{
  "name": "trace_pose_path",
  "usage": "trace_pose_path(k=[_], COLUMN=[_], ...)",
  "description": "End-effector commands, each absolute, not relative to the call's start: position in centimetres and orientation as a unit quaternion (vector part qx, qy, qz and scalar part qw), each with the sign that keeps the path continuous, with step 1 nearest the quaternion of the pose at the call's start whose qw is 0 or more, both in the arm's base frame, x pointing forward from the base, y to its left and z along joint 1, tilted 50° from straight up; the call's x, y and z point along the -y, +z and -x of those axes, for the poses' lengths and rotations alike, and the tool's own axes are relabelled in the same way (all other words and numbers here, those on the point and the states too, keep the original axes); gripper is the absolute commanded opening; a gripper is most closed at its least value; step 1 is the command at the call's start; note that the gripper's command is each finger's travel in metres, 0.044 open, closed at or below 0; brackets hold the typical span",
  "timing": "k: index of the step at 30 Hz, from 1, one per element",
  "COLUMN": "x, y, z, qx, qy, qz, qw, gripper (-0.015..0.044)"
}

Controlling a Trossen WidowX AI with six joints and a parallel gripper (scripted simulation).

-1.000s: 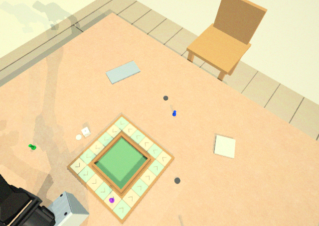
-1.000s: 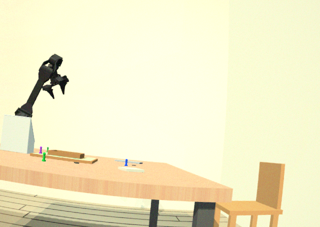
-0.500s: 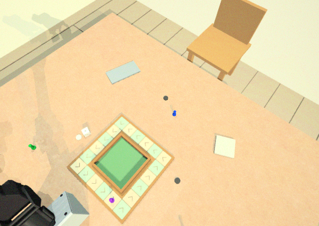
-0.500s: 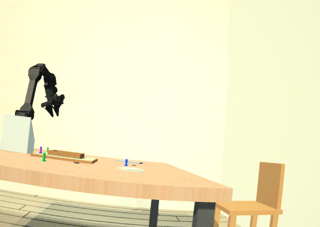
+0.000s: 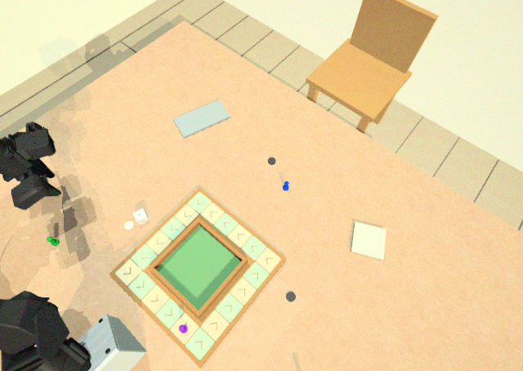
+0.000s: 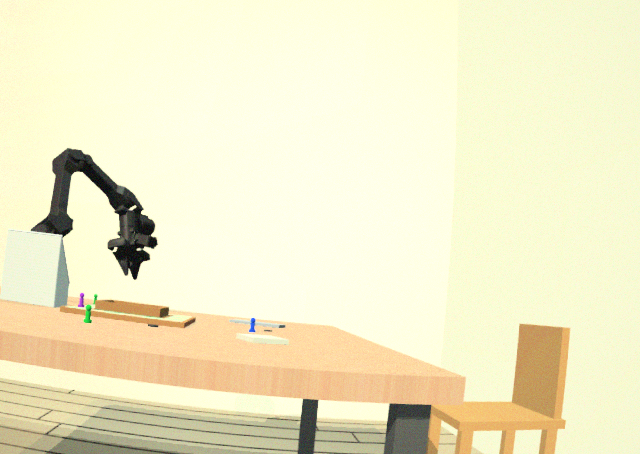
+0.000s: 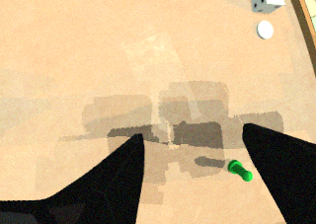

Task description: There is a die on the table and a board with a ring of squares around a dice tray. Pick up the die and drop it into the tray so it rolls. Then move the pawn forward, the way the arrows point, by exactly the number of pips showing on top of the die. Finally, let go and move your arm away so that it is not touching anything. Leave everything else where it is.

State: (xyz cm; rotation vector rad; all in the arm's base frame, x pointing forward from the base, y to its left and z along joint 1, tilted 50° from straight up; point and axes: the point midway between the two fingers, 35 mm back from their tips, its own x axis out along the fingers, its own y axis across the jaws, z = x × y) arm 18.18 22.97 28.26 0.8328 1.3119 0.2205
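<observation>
Gripper (image 6: 135,272) is held partly spread, nothing between the fingers; it hangs fingers-down above the table (image 5: 337,198), touching nothing. In the wrist view a green pawn (image 7: 241,172) is seen on the table between the two fingertips, nearer the right-hand one, well below them.

Die (image 5: 140,216) is resting on the table just outside the board (image 5: 270,270), beside its upper-left edge, with a small white disc (image 5: 128,225) next to it. The top face cannot be read from these views. Tray (image 5: 198,262), green-floored with a wooden rim, is seen in the middle of the board with no die in it.

Purple pawn (image 5: 183,328) is standing on a cream square near the board's bottom corner. Chevrons are marked on the ring squares.

Elsewhere on the table: blue pawn (image 5: 285,185) well apart from the board, two dark discs (image 5: 271,161), a grey-blue slab (image 5: 202,118), a white slab (image 5: 368,240). Arm is mounted on a pale block (image 6: 32,268) at the table's edge. A chair (image 5: 371,63) is placed beyond the far side.
</observation>
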Motion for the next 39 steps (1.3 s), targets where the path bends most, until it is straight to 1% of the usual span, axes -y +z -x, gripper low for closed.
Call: trace_pose_path(k=[1, 8, 13, 39], x=[-21.9, -17.3, -14.4, -17.1], y=[23.3, 15.8, 13.0, 10.8], z=[-21.7, -26.1, -27.1, -27.3], qx=[-0.629, -0.663, -0.654, -0.654], qy=[0.100, 0.151, 0.188, 0.189], qz=[-0.353, -0.372, -0.407, -0.407], qw=[0.686, 0.632, 0.609, 0.609], gripper=[0.0275, 0.0275, 0.0275, 0.0275])
